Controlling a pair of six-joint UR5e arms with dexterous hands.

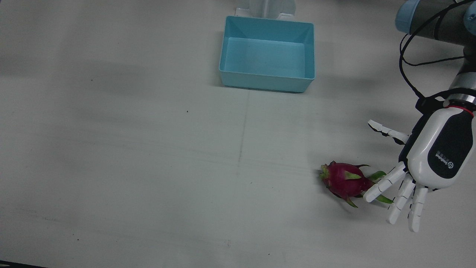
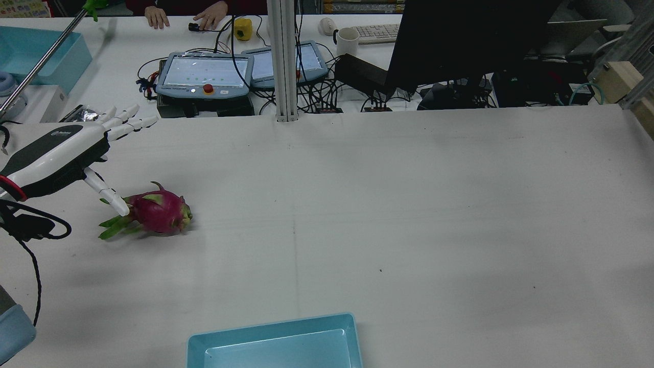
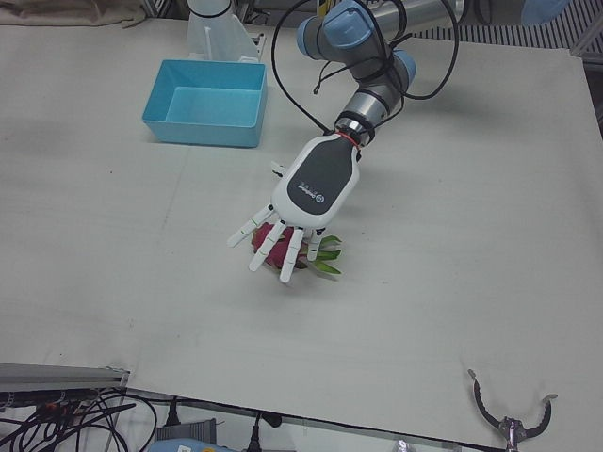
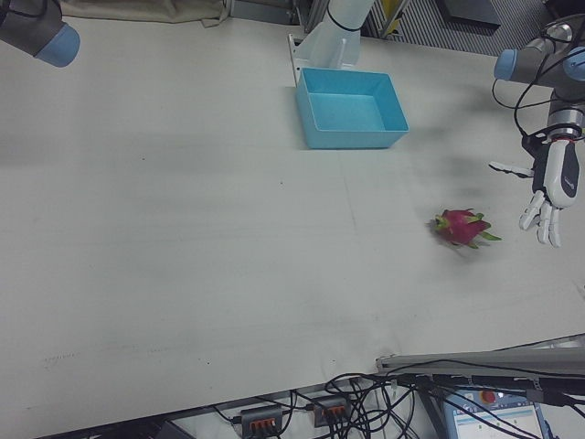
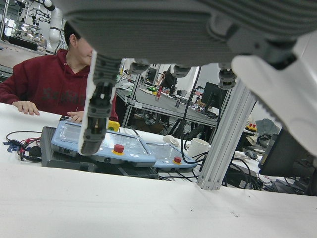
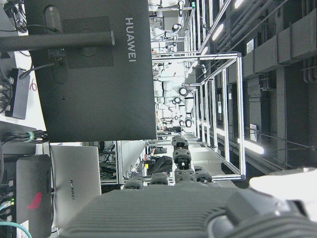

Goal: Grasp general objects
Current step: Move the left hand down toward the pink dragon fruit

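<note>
- The dragon fruit (image 1: 345, 181) lay on its side on the white surface (image 1: 148, 167), well apart from the blue bin (image 1: 267, 54), with its green leafy end turned toward the left hand.
- The left hand (image 1: 427, 163) hung just beside that leafy end, palm down, fingers (image 1: 379, 189) spread apart and holding nothing.
- From the front, one fingertip overlapped the fruit's green leaves; from behind, the thumb tip (image 2: 120, 206) sat against the fruit's stem end, though I could not tell whether it truly touched.
- The blue bin stood beyond the fruit, toward the arms' pedestals.
- The right hand (image 6: 198, 208) showed only in its own camera, away from the fruit, fingers stretched straight and apart, with nothing between them.
</note>
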